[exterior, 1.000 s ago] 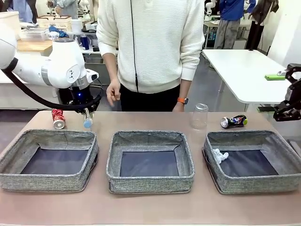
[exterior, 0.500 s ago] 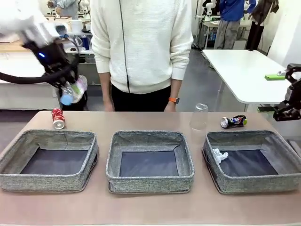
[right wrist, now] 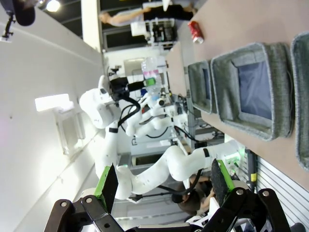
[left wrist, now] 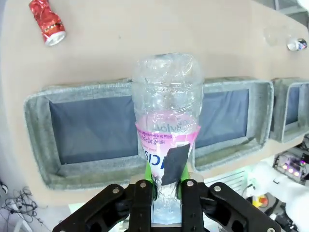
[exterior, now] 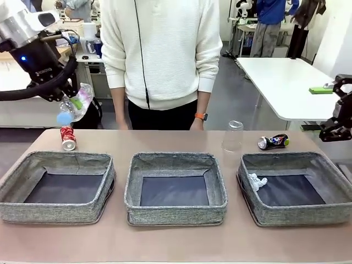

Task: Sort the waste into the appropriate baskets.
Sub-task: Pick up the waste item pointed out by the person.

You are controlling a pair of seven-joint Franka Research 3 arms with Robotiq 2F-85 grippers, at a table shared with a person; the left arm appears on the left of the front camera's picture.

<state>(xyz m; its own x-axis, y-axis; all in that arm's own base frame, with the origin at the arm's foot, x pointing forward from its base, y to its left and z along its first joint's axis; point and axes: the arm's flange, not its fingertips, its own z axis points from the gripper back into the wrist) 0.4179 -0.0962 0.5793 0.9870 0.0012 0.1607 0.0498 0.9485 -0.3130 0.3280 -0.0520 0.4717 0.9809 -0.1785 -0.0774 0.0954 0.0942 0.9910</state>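
1. My left gripper (left wrist: 161, 192) is clamped on the clear plastic bottle (exterior: 76, 103), high at eleven o'clock from the left basket (exterior: 55, 213). The hold sits near one end, so the bottle could twist loose.
2. The red crushed can (exterior: 67, 138) lies at twelve o'clock of that basket; a dropped bottle might knock it.
3. Releasing early or late puts the bottle outside the middle basket (exterior: 176, 215) (walls are low).
4. My right gripper (right wrist: 164, 186) hangs spread wide and empty, at one o'clock of the right basket (exterior: 297, 218).

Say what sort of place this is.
Likely a robotics lab: a white robot arm at a brown table with three grey woven fabric baskets, and a white worktable behind.
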